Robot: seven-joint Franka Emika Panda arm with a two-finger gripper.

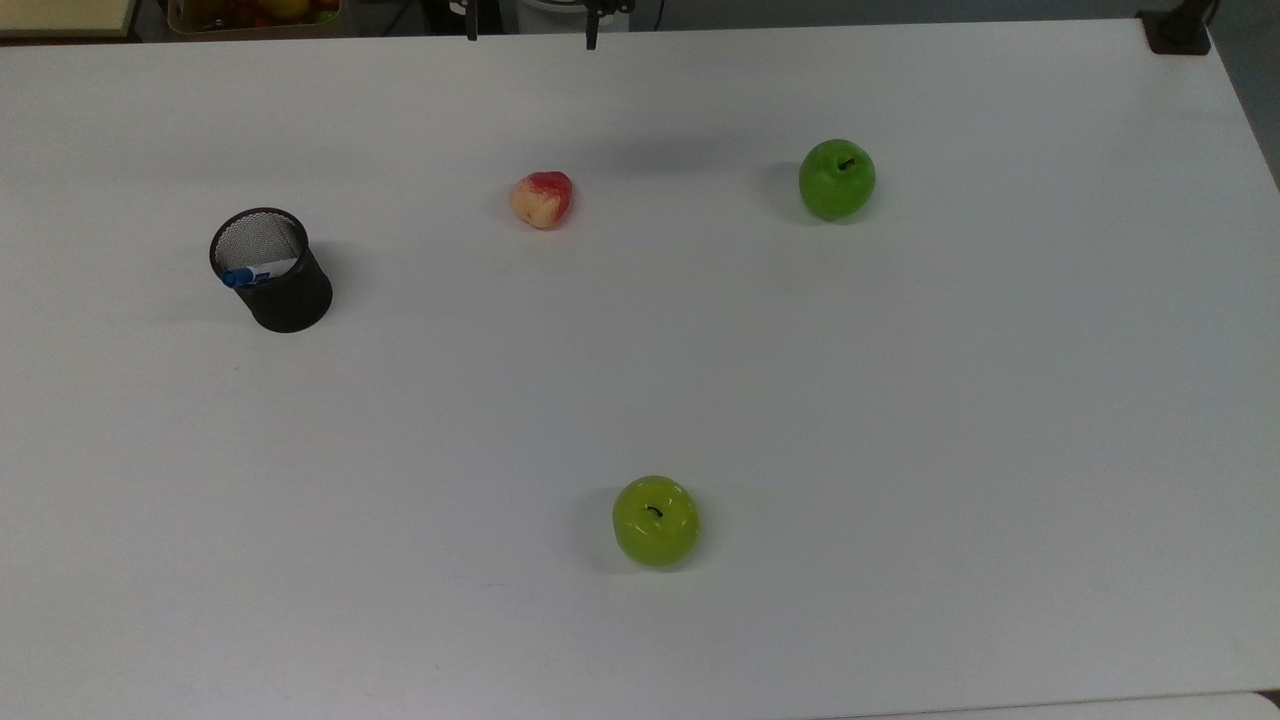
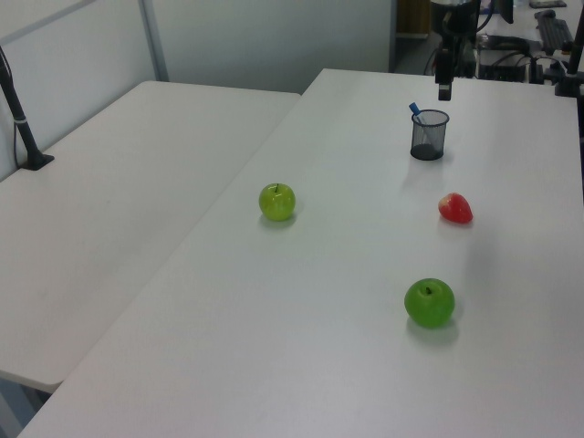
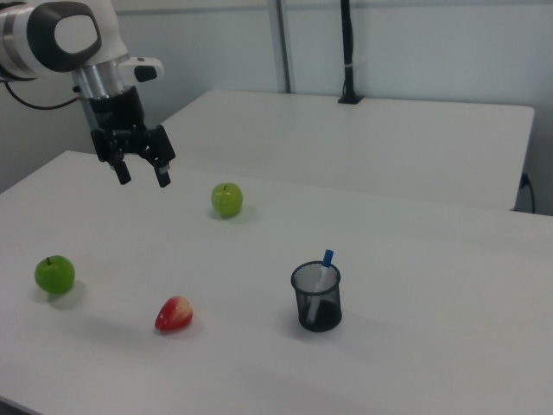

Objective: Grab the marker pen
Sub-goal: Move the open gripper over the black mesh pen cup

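The marker pen (image 1: 250,274), white with a blue cap, stands tilted inside a black mesh cup (image 1: 285,295) on the white table. In the right view the marker pen (image 3: 325,268) pokes out above the cup's (image 3: 317,303) rim, and in the left view its blue tip (image 2: 414,109) leans out of the cup (image 2: 429,137). My gripper (image 3: 143,175) hangs open and empty well above the table, far from the cup and above the red-and-yellow fruit's side. Its two fingertips show at the top view's upper edge (image 1: 531,32), and it hangs nearer the camera than the cup in the left view (image 2: 444,87).
A red-and-yellow fruit (image 1: 541,198) lies mid-table. One green apple (image 1: 837,179) sits toward the top view's right, another (image 1: 655,520) near the front. A second white table (image 3: 363,138) adjoins, with a black clamped post (image 3: 348,52). A fruit basket (image 1: 250,15) sits beyond the table edge.
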